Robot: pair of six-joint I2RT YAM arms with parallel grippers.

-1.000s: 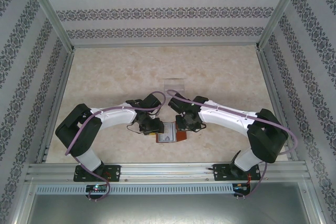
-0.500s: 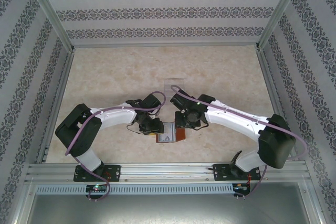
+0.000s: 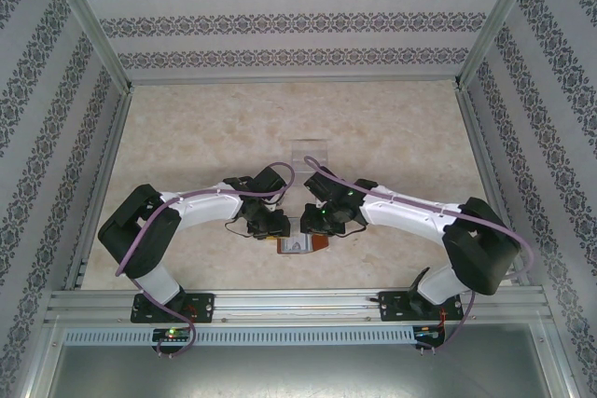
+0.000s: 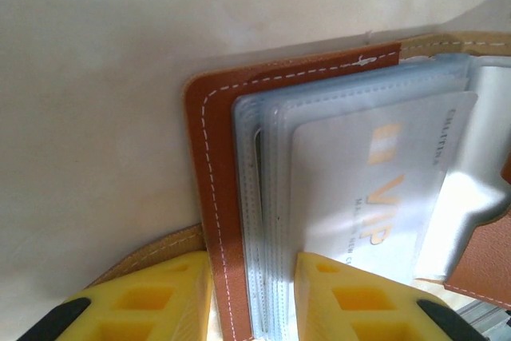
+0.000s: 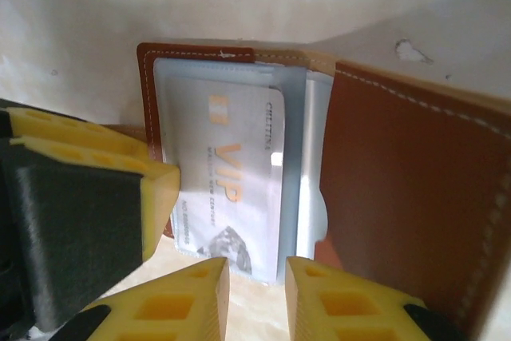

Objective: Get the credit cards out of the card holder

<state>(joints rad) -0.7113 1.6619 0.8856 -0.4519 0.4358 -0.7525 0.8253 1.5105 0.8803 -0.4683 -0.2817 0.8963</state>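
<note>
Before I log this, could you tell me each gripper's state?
Left gripper: astride the card holder; grip cannot be told.
Right gripper: open at the credit card.

— What lies on the pale marbled beige surface?
— A reddish-brown leather card holder, lying open at lower centre of the frame. A small clear plastic tray sits above it, well apart.

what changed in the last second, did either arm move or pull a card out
The right gripper swung away from the card holder toward the far side, elbow going outward, then came back further left, now covering more of the holder's right flap. Nothing was visibly taken out: the credit cards sit in their sleeves. The left gripper stayed at the holder's left edge, and the holder barely shifted.
</note>
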